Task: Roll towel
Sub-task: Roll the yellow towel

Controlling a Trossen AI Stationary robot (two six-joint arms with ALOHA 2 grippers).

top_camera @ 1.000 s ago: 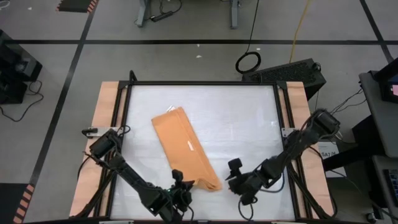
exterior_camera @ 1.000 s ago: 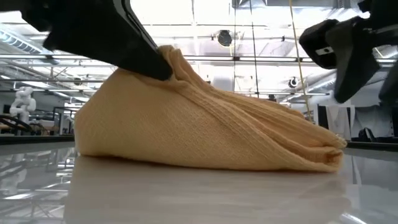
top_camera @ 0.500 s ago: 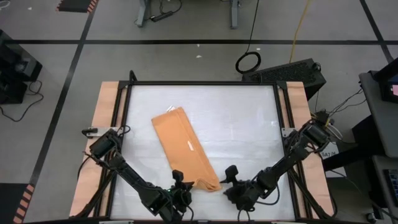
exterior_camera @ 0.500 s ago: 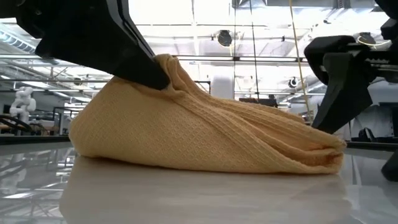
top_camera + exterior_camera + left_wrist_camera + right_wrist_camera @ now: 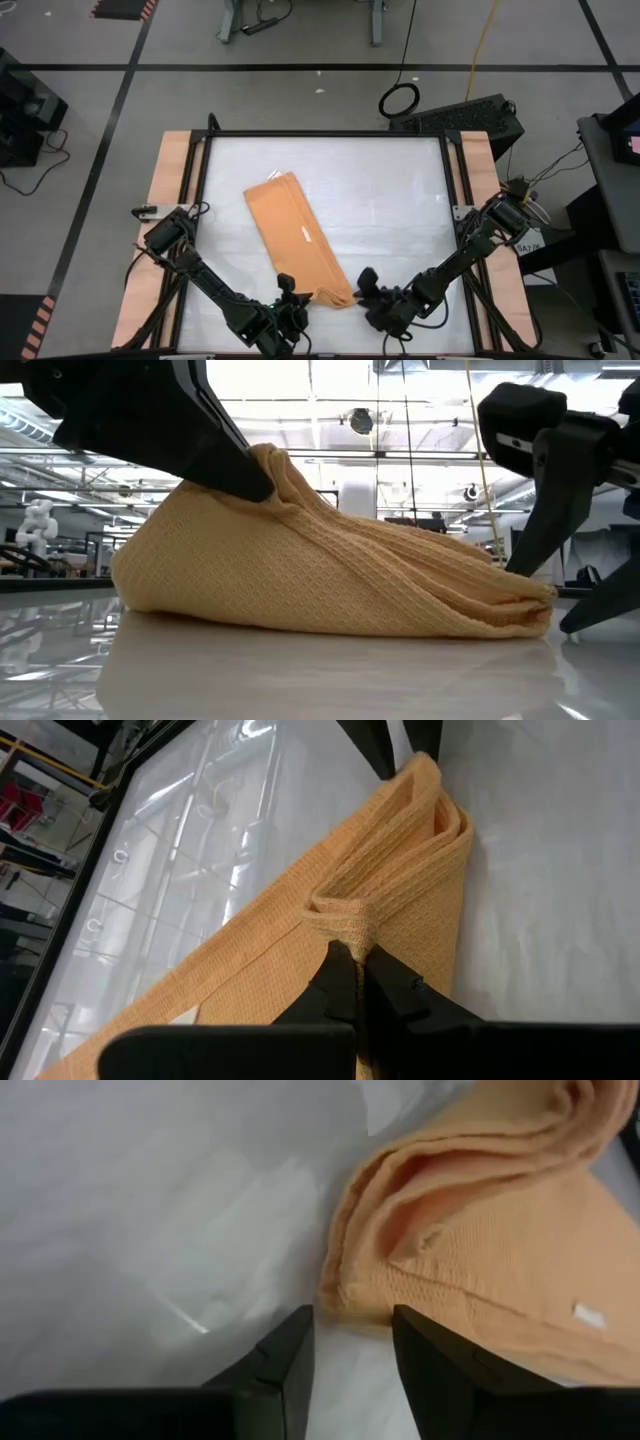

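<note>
The orange-tan towel (image 5: 295,235) lies folded in a long strip, slanting from the table's far left to its near middle. Its small white tag (image 5: 590,1316) faces up. My left gripper (image 5: 291,297) is at the strip's near end, shut on a bunch of cloth that stands up as a peak (image 5: 272,460). My right gripper (image 5: 350,1320) stands open low over the table at the towel's near right corner (image 5: 345,1295). That corner lies just ahead of the gap between its fingers. I cannot tell whether the fingers touch it. My left gripper pinches a bunched ridge of the towel (image 5: 345,925) between its two shut fingers, near the strip's near end; several layers are gathered there. The fingers slant down from the table's near left side. The pinched cloth is raised into a peak, and the rest lies on the table.
The white tabletop (image 5: 400,200) is framed by black rails (image 5: 325,134) with wooden strips at both sides. Bare table lies to the right of the towel and beyond it. The room behind shows in the low view.
My right gripper has come down and toward the table's left, to the towel's near right corner, rolling its wrist as it went. The towel keeps its raised peak.
</note>
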